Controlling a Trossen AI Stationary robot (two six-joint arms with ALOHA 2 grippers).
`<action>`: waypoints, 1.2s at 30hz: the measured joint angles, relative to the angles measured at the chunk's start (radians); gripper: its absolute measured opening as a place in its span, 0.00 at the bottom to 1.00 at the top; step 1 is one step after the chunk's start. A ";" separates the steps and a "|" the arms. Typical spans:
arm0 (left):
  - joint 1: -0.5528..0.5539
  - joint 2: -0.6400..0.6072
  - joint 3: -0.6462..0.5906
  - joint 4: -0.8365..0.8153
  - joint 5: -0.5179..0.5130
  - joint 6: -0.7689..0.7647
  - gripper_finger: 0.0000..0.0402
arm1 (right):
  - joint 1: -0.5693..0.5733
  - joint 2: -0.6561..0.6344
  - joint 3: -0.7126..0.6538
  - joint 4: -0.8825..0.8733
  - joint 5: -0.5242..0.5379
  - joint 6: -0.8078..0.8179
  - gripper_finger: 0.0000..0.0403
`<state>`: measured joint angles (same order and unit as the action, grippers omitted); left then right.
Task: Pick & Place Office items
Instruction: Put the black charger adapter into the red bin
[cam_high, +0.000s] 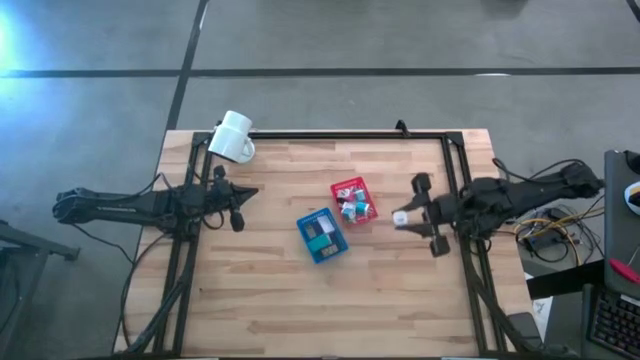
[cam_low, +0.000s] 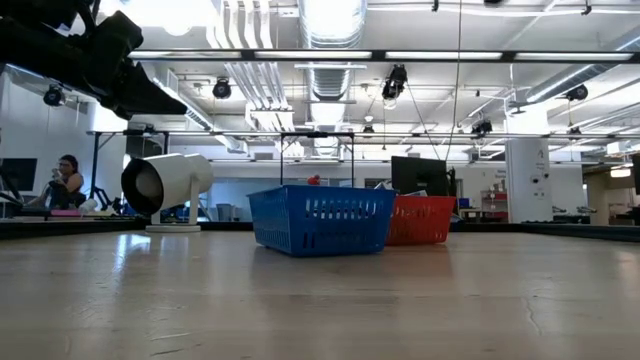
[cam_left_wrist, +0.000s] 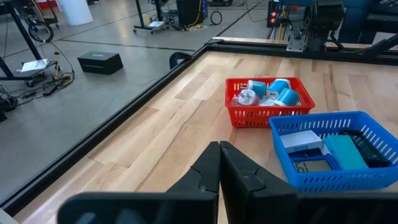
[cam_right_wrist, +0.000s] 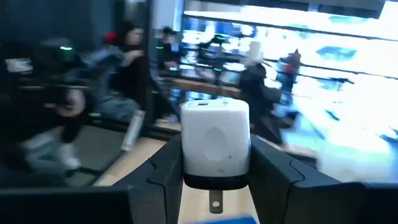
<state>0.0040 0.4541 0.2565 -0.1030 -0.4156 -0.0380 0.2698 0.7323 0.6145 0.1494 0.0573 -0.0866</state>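
Observation:
My right gripper (cam_high: 405, 217) is above the table's right part, right of the red tray (cam_high: 352, 200), and is shut on a white block (cam_right_wrist: 215, 146) with a dark band at its lower end. Teal, white and pink office items (cam_left_wrist: 268, 93) lie in the red tray. The blue tray (cam_high: 321, 236) beside it holds a white block (cam_left_wrist: 301, 140), a teal block (cam_left_wrist: 345, 151) and a dark item. At the table's left my left gripper (cam_left_wrist: 219, 147) is shut with nothing in it, pointing toward the trays. My right gripper pinches the white block by its two opposite sides (cam_right_wrist: 186, 163), one finger (cam_right_wrist: 165, 169) on each side. The fingers are about level and come from the table's right side. The block stands upright between them, lifted clear of the table.
A large white mug (cam_high: 233, 137) lies on its side at the table's far left corner. A dark frame rail (cam_high: 340, 135) runs along the far edge and down both sides. Bare wood (cam_high: 330, 310) fills the near half of the table.

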 joint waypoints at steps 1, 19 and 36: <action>0.000 0.000 0.000 -0.002 0.000 0.000 0.03 | -0.015 -0.036 -0.040 0.004 0.004 0.010 0.33; 0.000 0.000 0.000 0.013 -0.003 -0.008 0.03 | -0.160 -0.241 -0.494 0.345 -0.026 -0.012 0.32; 0.000 0.001 0.000 0.042 0.001 -0.022 0.03 | -0.159 -0.232 -0.575 0.427 -0.027 0.012 0.33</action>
<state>0.0044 0.4553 0.2565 -0.0612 -0.4146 -0.0601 0.1108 0.5000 0.0400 0.5761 0.0299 -0.0744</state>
